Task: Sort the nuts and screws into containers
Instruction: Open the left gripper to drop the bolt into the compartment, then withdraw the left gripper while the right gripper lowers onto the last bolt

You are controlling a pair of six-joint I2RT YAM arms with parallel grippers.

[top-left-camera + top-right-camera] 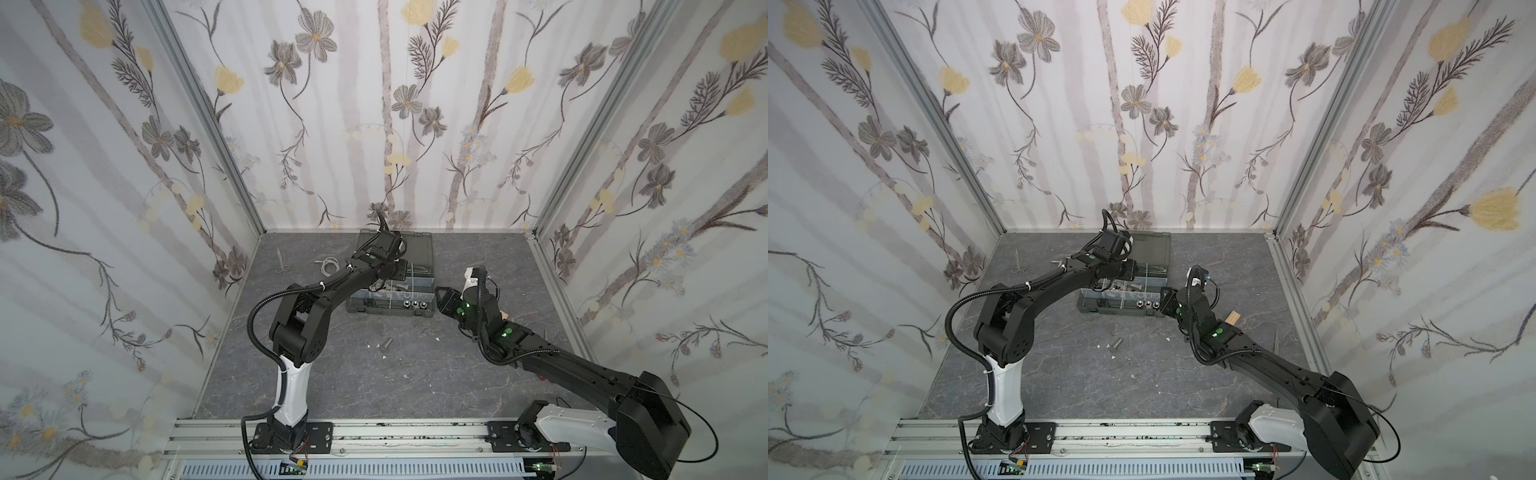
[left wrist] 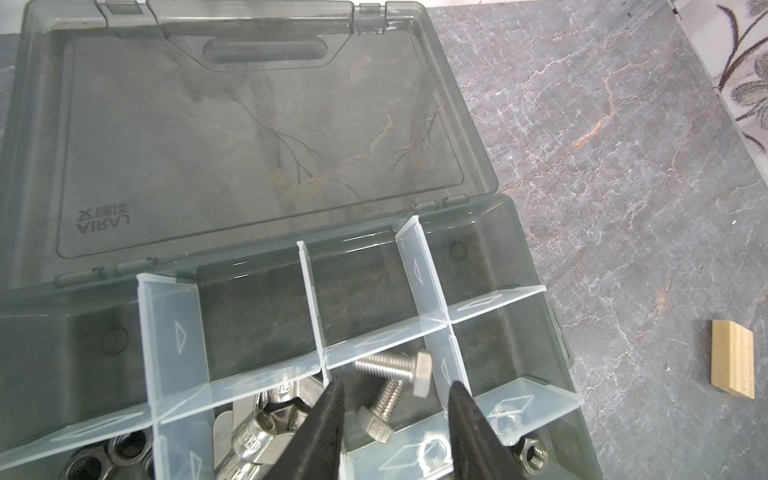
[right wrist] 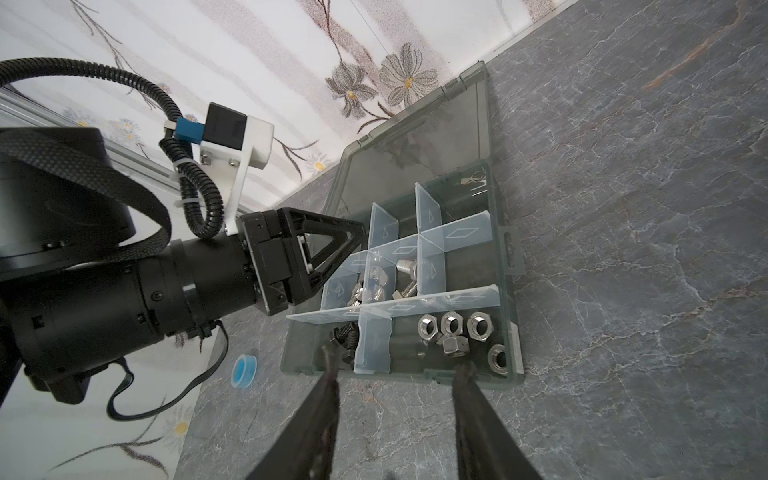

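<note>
Most of the sorting looks done. The open organizer case (image 2: 515, 249) sits at the back of the table (image 1: 332, 382), its lid (image 2: 257, 137) laid flat behind it. Its compartments hold separated hardware: two silver hex bolts (image 2: 386, 363) in one, wing nuts (image 3: 368, 286) in the next, silver hex nuts (image 3: 453, 324) in the near row, a black bolt (image 3: 345, 334) beside those, and black nuts (image 2: 112, 453) in another.

The left gripper (image 2: 397, 386) hangs right over the silver bolts' compartment, jaws apart with nothing between them. The right gripper (image 3: 397, 361) hovers just off the case's near edge, likewise spread and empty.

What is left, as far as I can judge, is one loose bolt (image 1: 388, 343) on the bare table in front of the case. A small dark piece (image 1: 380, 332) beside it is too small to name, and the white specks (image 1: 376, 345) around them look like debris.

Scissors (image 1: 283, 266), a white cable (image 1: 328, 266), a wooden block (image 2: 733, 359) and a blue tape roll (image 3: 243, 370) lie apart from the case, and nothing blocks the way to the loose bolt
</note>
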